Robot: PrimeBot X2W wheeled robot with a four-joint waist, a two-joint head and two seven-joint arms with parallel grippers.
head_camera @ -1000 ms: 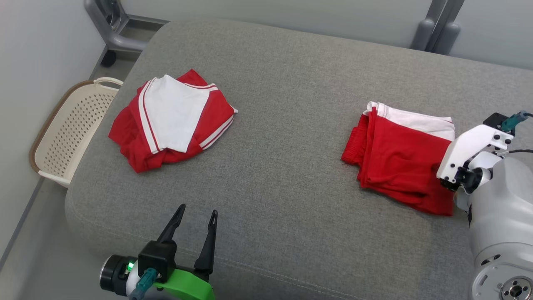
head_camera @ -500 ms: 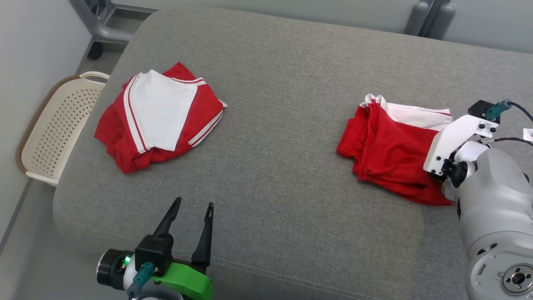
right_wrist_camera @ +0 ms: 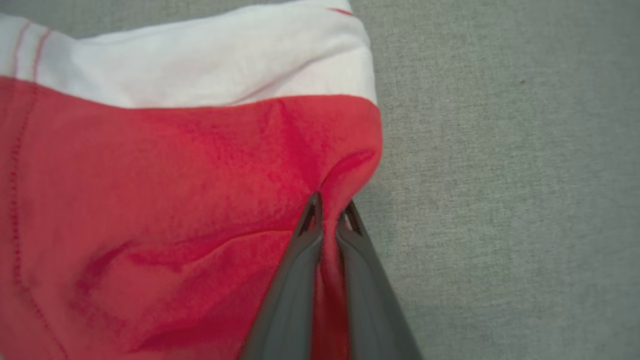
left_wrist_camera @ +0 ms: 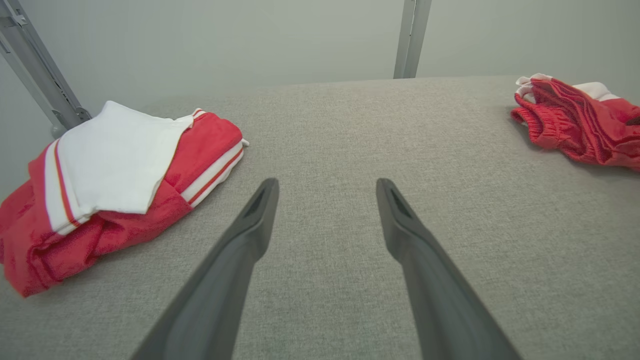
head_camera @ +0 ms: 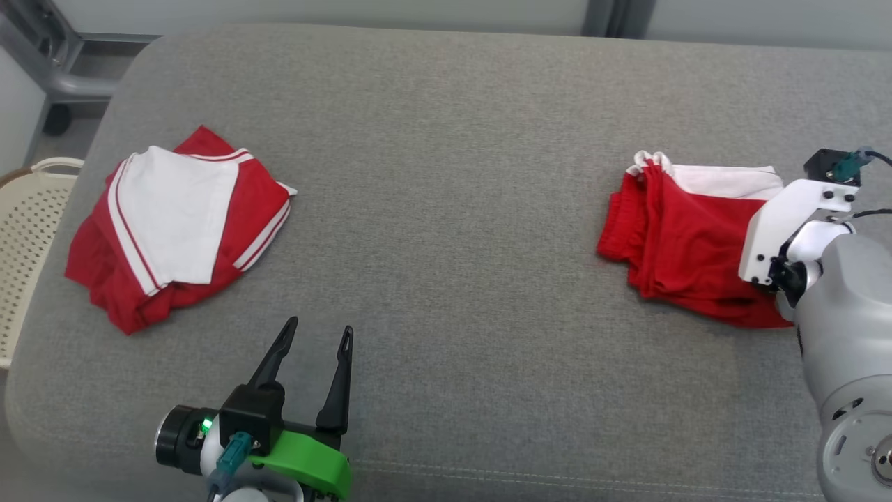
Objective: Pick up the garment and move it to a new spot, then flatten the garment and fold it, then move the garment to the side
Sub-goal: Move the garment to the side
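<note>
Right gripper (right_wrist_camera: 331, 207): pinching the red edge of the folded shorts (head_camera: 679, 237).
Left gripper (head_camera: 317, 329): wide, idle.
Advice: lift slowly, so the layers hold together.

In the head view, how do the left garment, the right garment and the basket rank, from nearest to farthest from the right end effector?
1. The right garment: pinched in the right end effector, on the cushion's right side.
2. The left garment: across the cushion, on its left side.
3. The basket: past the cushion's left edge.
</note>
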